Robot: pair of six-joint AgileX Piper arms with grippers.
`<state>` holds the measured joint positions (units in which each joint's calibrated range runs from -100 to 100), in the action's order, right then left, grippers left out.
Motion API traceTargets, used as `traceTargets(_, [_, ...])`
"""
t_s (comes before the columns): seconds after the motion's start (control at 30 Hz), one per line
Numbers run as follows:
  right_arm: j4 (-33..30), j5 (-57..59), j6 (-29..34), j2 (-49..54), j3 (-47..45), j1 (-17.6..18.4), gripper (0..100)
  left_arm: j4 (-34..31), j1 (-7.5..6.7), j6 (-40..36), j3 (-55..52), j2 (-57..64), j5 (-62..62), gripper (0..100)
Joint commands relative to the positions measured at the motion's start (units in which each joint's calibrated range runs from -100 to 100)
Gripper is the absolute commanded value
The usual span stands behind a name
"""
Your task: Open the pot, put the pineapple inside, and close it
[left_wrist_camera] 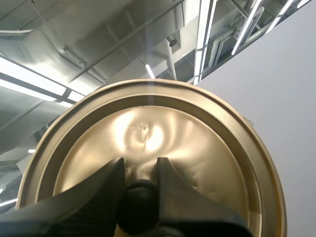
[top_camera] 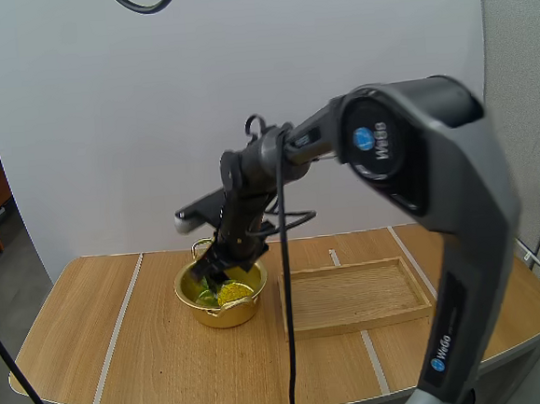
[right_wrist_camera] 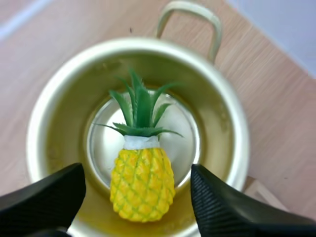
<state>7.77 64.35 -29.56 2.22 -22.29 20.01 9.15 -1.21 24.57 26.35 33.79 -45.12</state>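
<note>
In the round gold metal pot (right_wrist_camera: pixel 232 133): the green-topped yellow plastic pineapple (right_wrist_camera: pixel 142 182), lying on the bottom, right hand (right_wrist_camera: pixel 137 195) spread wide above, gripping nothing. Best next: lift that hand clear of the rim, then lower the gold metal lid (left_wrist_camera: pixel 148 128), clamped by its black knob (left_wrist_camera: pixel 138 212) in the left hand (left_wrist_camera: pixel 140 165), level and centred. Right wrist view for the fruit; left wrist view for the knob grip; high view for the shallow wooden tray (top_camera: pixel 352 298) beside the pot.

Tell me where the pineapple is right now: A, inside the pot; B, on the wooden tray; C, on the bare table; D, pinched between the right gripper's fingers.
A: the pineapple lies in the pot, with the right gripper open over it, not pinching it.
</note>
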Motion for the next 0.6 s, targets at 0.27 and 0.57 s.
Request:
traceTargets(0.27, [0.0, 15.1, 2.0, 22.3, 0.3, 0.0, 100, -0.5, 0.01, -0.5, 0.4, 0.4, 2.0, 0])
traceTargets(0.57, [0.0, 28.1, 2.1, 38.1, 0.3, 0.0, 100, -0.5, 0.01, -0.5, 0.4, 0.4, 2.0, 0])
